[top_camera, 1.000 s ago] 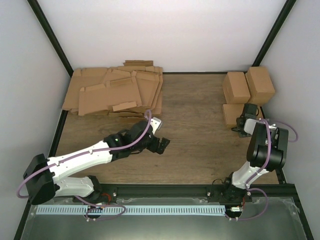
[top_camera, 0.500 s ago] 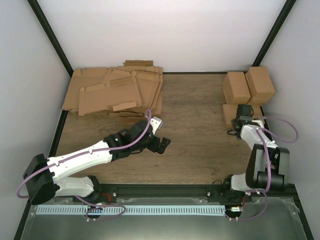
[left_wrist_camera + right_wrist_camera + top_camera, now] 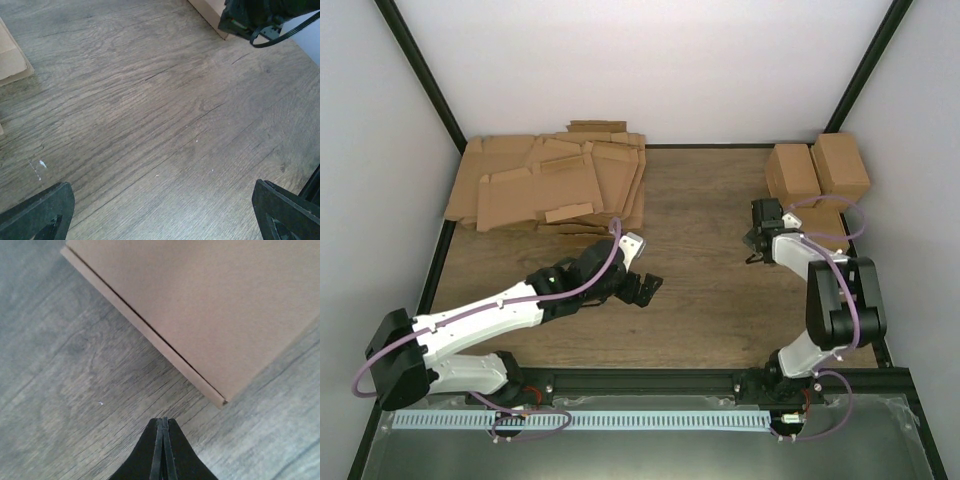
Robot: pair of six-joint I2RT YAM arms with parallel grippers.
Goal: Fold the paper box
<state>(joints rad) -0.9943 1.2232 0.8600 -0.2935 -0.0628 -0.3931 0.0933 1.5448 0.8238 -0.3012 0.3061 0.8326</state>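
The paper box (image 3: pixel 832 226) is a low brown carton at the right of the table, in front of two taller cartons and partly hidden by my right arm and its cable. The right wrist view shows its flat top and lid seam (image 3: pixel 200 305). My right gripper (image 3: pixel 756 246) hangs just left of the box, shut on nothing, its fingertips (image 3: pixel 162 423) pressed together a little short of the box's corner. My left gripper (image 3: pixel 642 288) is open over bare wood at mid-table, its fingers (image 3: pixel 37 212) wide apart and nothing between them. A corner of the box (image 3: pixel 210 11) shows far off in the left wrist view.
Two blocky brown cartons (image 3: pixel 792 172) (image 3: pixel 841 166) stand at the back right. A pile of flat die-cut cardboard sheets (image 3: pixel 552 185) fills the back left; its edge (image 3: pixel 12 57) shows in the left wrist view. Black frame posts rise at the back corners.
My right arm has swung left, carrying its shut gripper from in front of the box to the box's left side. The left arm has not moved.
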